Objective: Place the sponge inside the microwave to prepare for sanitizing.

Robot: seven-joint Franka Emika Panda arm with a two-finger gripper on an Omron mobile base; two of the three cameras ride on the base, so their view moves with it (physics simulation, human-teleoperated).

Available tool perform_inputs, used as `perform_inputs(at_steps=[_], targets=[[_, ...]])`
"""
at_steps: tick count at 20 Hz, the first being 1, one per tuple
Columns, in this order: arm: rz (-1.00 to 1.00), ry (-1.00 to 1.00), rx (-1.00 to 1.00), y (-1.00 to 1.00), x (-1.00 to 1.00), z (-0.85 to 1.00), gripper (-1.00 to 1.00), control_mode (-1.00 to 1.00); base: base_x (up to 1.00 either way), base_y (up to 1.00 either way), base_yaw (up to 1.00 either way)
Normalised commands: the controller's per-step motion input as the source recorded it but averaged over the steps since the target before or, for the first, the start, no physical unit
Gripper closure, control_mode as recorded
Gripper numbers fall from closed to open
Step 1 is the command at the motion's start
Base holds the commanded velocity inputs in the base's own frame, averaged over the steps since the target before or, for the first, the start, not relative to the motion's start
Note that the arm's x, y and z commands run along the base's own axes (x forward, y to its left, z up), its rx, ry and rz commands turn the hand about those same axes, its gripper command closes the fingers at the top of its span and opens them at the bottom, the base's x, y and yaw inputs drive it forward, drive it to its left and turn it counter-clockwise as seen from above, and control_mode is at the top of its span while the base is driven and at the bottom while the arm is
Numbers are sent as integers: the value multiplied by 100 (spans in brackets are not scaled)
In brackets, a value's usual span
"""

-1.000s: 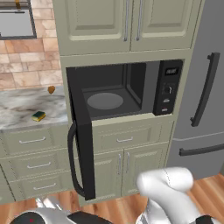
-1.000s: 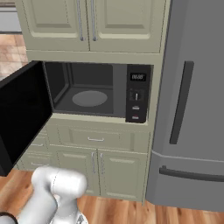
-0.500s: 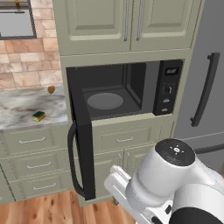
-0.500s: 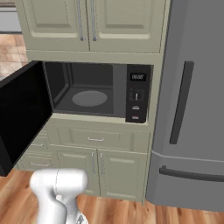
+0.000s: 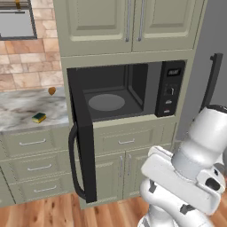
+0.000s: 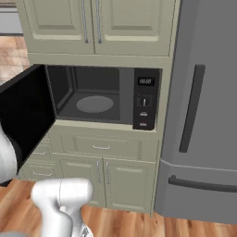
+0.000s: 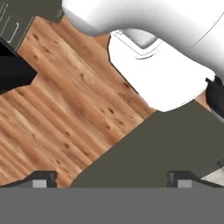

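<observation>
The sponge (image 5: 39, 117), a small yellow block with a dark top, lies on the marble counter (image 5: 22, 108) left of the microwave. The microwave (image 5: 128, 91) stands open, its black door (image 5: 82, 133) swung out to the left, and its grey interior holds a bare round turntable (image 5: 106, 102). From the right base view I see the same microwave (image 6: 102, 97) with its door (image 6: 25, 115) at the left. My gripper (image 7: 111, 181) is open, its fingertips (image 7: 43, 179) wide apart with nothing between them, and it points down at the wooden floor, far from the sponge.
A small orange-brown rounded object (image 5: 52, 91) sits at the back of the counter. A grey fridge (image 6: 203, 115) stands right of the microwave. Cabinet drawers and doors (image 5: 119, 164) lie below. The open door juts out over the wooden floor (image 5: 48, 210).
My white arm has risen and swung up into the lower right of the left base view. The sponge, the microwave and its door have not moved.
</observation>
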Motion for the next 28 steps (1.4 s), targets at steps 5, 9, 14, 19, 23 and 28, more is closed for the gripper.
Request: perform_inputs(at_steps=[5,9,14,19,23,28], targets=[[29,-9,0,-100,12,0,-100,-100,0,0,0],[40,-33,-9,-87,0,0,-100,-100,0,0,0],[52,-31,-21,-77,9,2,-100,-100,0,0,0],[68,-40,-36,-45,0,8,-100,-100,0,0,0],[44,-21,-38,-48,60,3,-100,-100,0,0,0],[-21,2,-15,-34,100,-35,-100,-100,0,0,0]])
